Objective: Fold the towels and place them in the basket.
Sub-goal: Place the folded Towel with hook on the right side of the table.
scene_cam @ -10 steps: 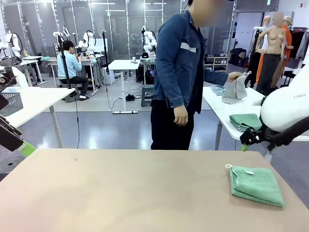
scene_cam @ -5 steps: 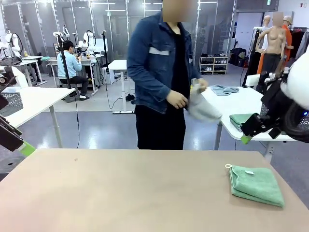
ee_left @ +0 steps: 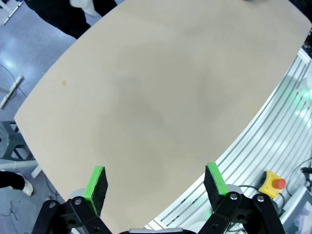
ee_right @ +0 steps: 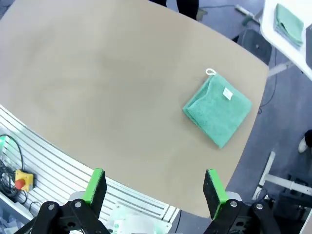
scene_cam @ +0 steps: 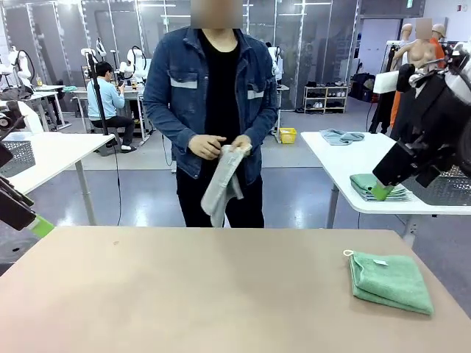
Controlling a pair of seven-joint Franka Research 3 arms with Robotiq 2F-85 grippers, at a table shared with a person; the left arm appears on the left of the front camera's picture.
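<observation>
Hovering over the worktop (scene_cam: 184, 294) with the left gripper (ee_left: 155, 181) spread wide and empty, at the lower left of the front view. Same for the right gripper (ee_right: 155, 184): spread wide, empty, raised at the right edge.

Lying folded at the lower right of the worktop: one green towel (scene_cam: 390, 282), white loop at its upper left corner. Hanging limp from the person's hands (scene_cam: 221, 145) at upper centre, off the worktop: a cream towel (scene_cam: 221, 187). Sitting on the white side table at the right edge, behind the right gripper: what looks like a dark mesh basket (scene_cam: 450, 191).

Likely trouble:
- Reaching toward the centre too early and meeting the hands or the dangling cloth.
- Pinching only the top layer of the green towel and so pulling the fold open on lifting.
- Nudging it off the worktop, given how near it lies to the right edge.
- Snagging the loop rather than the cloth, leaving a swinging, unfolding load.
</observation>
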